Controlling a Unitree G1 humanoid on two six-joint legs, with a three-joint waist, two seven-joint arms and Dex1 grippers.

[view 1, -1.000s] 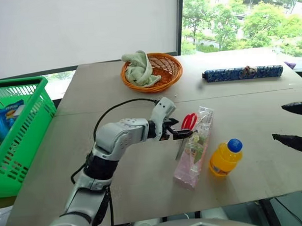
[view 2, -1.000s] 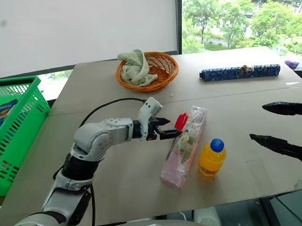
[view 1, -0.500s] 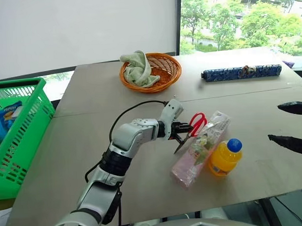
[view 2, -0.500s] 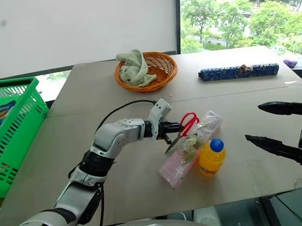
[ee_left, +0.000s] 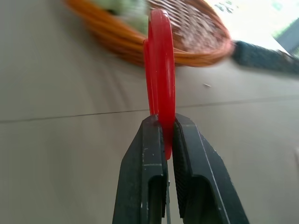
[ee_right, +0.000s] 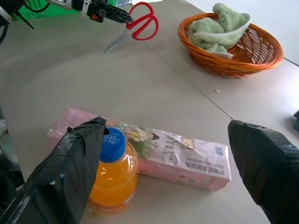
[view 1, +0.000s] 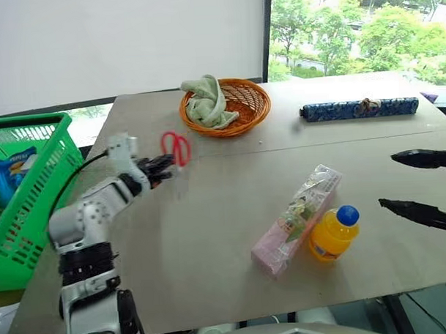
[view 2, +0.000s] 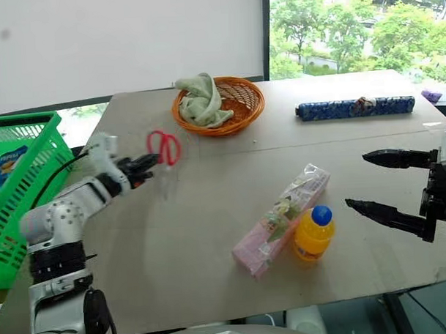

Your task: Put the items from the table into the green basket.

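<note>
The left gripper (view 1: 163,166), jaws pinching the scissors (view 1: 176,149), is reaching out beside the green basket (view 1: 33,195); the right gripper's (view 2: 377,183) jaws are gaping wide.

One pair of red-handled scissors (view 1: 175,148), up at the left. One pink snack packet (view 1: 296,219) and one orange drink bottle (view 1: 332,234), near right. Two baskets: one green basket (view 1: 26,196) far left, one orange wicker basket (view 1: 239,106) at the far side, with one green cloth (view 1: 207,102). One long blue patterned roll (view 1: 359,108), far right.
</note>
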